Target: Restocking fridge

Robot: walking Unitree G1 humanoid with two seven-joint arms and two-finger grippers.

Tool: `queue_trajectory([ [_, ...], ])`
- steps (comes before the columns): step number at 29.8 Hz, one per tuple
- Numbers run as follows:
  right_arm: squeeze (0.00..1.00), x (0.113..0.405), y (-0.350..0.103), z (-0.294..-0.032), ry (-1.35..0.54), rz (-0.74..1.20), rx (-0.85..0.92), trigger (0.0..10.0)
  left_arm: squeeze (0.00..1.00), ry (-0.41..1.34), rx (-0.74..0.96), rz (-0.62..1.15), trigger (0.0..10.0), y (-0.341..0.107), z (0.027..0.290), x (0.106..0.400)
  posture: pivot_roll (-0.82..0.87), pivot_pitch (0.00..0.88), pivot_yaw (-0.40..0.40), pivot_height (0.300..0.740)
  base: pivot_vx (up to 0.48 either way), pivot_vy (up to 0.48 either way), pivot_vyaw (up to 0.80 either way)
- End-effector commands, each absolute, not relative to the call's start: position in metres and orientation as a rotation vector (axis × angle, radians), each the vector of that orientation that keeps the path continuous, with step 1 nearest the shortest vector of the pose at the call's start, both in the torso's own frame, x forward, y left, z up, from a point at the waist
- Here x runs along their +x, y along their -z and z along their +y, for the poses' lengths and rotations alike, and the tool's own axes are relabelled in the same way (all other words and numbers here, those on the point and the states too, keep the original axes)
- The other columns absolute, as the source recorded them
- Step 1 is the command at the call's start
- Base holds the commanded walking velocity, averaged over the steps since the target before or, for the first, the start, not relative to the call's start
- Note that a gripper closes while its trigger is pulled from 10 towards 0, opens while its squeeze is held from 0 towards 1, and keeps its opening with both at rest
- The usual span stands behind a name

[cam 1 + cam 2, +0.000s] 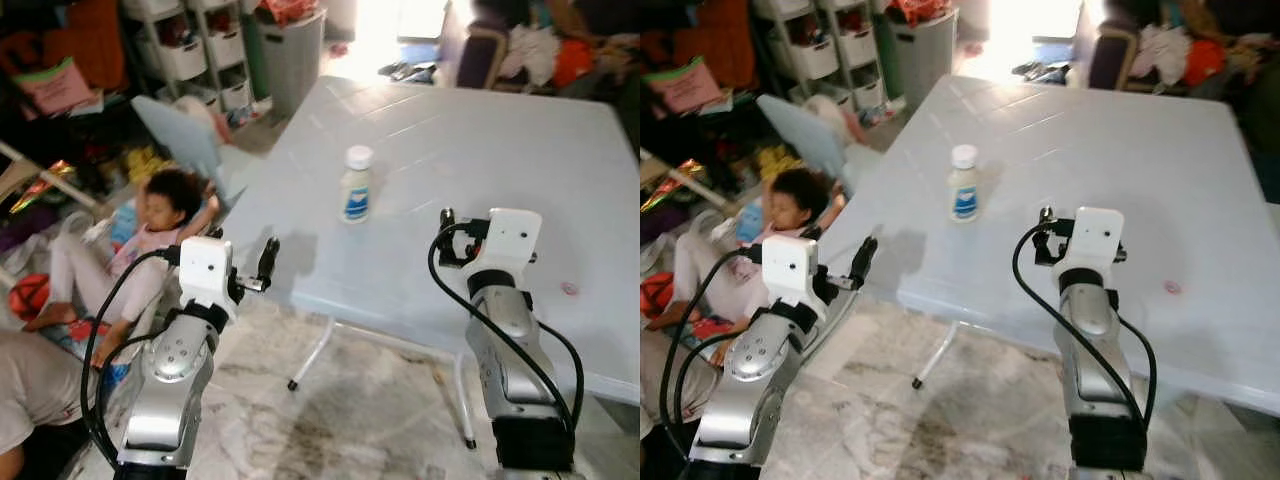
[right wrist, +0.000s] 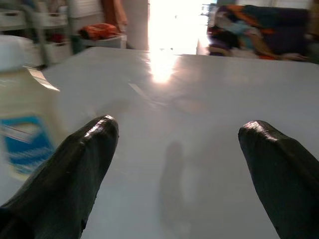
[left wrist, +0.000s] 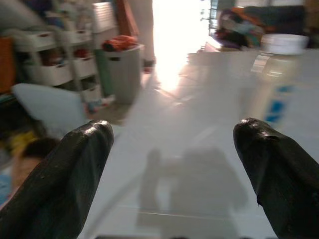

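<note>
Left eye view: bottle [image 1: 356, 185] upright on table [image 1: 520, 170], between and beyond both grippers, untouched. Left gripper [image 1: 262, 268] and right gripper [image 1: 447, 238]: fingers apart, empty. Risk: a finger probably nudges the seemingly light bottle over; person [image 1: 140, 235] lies near the left arm.

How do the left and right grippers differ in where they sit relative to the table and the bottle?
The left gripper hangs over the tabletop, near the table's near-left edge; the right gripper is over the tabletop. The bottle stands ahead and to the right of the left gripper, ahead and to the left of the right gripper. Both are open, holding nothing, apart from the bottle.
</note>
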State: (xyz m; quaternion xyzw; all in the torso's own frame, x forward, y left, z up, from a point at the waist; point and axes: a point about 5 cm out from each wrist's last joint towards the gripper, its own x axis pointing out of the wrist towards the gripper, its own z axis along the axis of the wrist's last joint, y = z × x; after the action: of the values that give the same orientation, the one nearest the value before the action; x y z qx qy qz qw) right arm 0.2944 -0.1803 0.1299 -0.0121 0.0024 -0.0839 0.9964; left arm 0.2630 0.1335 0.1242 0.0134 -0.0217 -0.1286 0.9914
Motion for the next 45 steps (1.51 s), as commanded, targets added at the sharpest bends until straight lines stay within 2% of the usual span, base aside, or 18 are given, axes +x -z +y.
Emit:
queue_trajectory([
  [1, 0.0, 0.296, -0.139, -0.172, 0.132, -0.025, -0.023, 10.0, 0.0, 0.245, 0.022, -0.039, 10.0, -0.125, 0.137, 0.263, -0.03, 0.002, 0.017, 0.74, 0.281, 0.255, 0.0],
  [18, 0.0, 0.292, -0.134, -0.161, 0.08, -0.005, -0.017, 10.0, 0.0, 0.247, 0.012, -0.061, 10.0, -0.129, 0.138, 0.26, -0.03, 0.002, 0.019, 0.74, 0.0, 0.0, 0.0],
  [24, 0.0, 0.291, -0.128, -0.144, -0.067, 0.028, -0.023, 10.0, 0.0, 0.248, 0.022, -0.057, 10.0, -0.128, 0.138, 0.261, -0.03, 0.008, 0.022, 0.74, 0.0, 0.0, 0.0],
  [28, 0.0, 0.295, -0.128, -0.145, -0.074, 0.024, -0.051, 10.0, 0.0, 0.246, 0.029, -0.053, 10.0, -0.128, 0.14, 0.26, -0.02, 0.01, 0.025, 0.74, 0.0, 0.0, 0.0],
  [29, 0.48, 0.296, -0.129, -0.146, -0.073, 0.021, -0.06, 10.0, 0.0, 0.246, 0.03, -0.052, 10.0, -0.128, 0.14, 0.26, -0.02, 0.01, 0.026, 0.74, 0.0, 0.0, 0.0],
  [30, 1.0, 0.299, -0.13, -0.147, -0.079, 0.01, -0.073, 10.0, 0.0, 0.246, 0.033, -0.05, 10.0, -0.127, 0.14, 0.26, -0.02, 0.01, 0.027, 0.74, 0.0, 0.0, 0.0],
  [35, 1.0, 0.306, -0.134, -0.148, -0.085, 0.001, -0.086, 10.0, 0.0, 0.249, 0.039, -0.046, 10.0, -0.127, 0.141, 0.26, -0.02, 0.014, 0.03, 0.74, 0.0, 0.0, 0.0],
  [36, 0.62, 0.311, -0.135, -0.148, -0.097, -0.003, -0.096, 10.0, 0.0, 0.251, 0.042, -0.042, 10.0, -0.126, 0.141, 0.26, -0.01, 0.016, 0.032, 0.74, 0.0, 0.0, 0.0],
  [37, 0.62, 0.312, -0.136, -0.147, -0.102, -0.004, -0.101, 10.0, 0.0, 0.251, 0.044, -0.041, 10.0, -0.126, 0.141, 0.26, -0.01, 0.017, 0.033, 0.74, 0.0, 0.0, 0.0],
  [38, 0.55, 0.313, -0.137, -0.147, -0.106, -0.005, -0.102, 10.0, 0.0, 0.253, 0.045, -0.041, 10.0, -0.126, 0.141, 0.26, -0.02, 0.018, 0.032, 0.74, 0.0, 0.0, 0.0],
  [40, 0.53, 0.318, -0.14, -0.145, -0.129, -0.017, -0.118, 10.0, 0.0, 0.26, 0.048, -0.044, 10.0, -0.127, 0.14, 0.26, -0.01, 0.021, 0.033, 0.74, 0.0, 0.0, 0.0],
  [43, 0.23, 0.321, -0.141, -0.144, -0.14, -0.027, -0.13, 10.0, 0.0, 0.261, 0.05, -0.049, 10.0, -0.128, 0.14, 0.261, -0.01, 0.02, 0.032, 0.74, 0.0, 0.0, 0.0],
  [45, 0.23, 0.322, -0.142, -0.144, -0.142, -0.03, -0.132, 10.0, 0.0, 0.259, 0.052, -0.05, 10.0, -0.129, 0.141, 0.261, -0.01, 0.018, 0.031, 0.74, 0.0, 0.0, 0.0],
])
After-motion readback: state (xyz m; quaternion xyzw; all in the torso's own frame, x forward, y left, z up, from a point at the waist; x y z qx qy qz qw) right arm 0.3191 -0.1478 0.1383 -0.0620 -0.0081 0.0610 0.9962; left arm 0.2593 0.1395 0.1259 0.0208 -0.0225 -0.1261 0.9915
